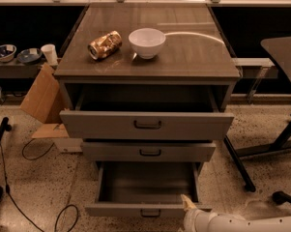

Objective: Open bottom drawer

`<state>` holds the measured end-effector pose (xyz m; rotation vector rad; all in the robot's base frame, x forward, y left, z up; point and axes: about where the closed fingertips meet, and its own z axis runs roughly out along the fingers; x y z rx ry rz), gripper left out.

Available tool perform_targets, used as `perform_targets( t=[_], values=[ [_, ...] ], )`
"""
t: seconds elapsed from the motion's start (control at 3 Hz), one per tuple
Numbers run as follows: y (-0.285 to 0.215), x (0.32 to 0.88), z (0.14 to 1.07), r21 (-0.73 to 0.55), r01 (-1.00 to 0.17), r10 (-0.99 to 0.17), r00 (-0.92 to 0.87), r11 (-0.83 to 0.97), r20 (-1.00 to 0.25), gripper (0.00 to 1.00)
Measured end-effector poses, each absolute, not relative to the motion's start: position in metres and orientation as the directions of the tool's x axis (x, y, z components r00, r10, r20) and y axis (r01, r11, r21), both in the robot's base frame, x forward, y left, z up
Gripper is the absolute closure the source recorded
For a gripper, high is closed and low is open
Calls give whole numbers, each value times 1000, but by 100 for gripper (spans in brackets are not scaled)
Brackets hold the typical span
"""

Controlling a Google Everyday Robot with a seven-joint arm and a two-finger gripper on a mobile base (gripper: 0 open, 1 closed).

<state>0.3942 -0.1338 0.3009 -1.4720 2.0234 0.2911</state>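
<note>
The bottom drawer [117,210] is the lowest of the grey cabinet's three drawers. It stands pulled out, showing its dark interior, and its small dark bar handle [150,213] sits at the frame's lower edge. My gripper [186,205], on a white arm coming in from the lower right, is at the right end of this drawer's front panel, just right of the handle. It seems to touch the panel's top edge.
The top drawer [146,124] is pulled out and the middle drawer [149,152] slightly. A crushed can [105,44] and a white bowl [147,42] sit on the cabinet top. Cardboard [41,94] and cables lie on the left floor. A table leg [239,163] stands at right.
</note>
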Motion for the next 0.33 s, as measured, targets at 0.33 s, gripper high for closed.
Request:
perform_targets(
  t=[0.33],
  values=[
    [-134,394,301,-172,-918,-783,-194,357,-591,0]
  ],
)
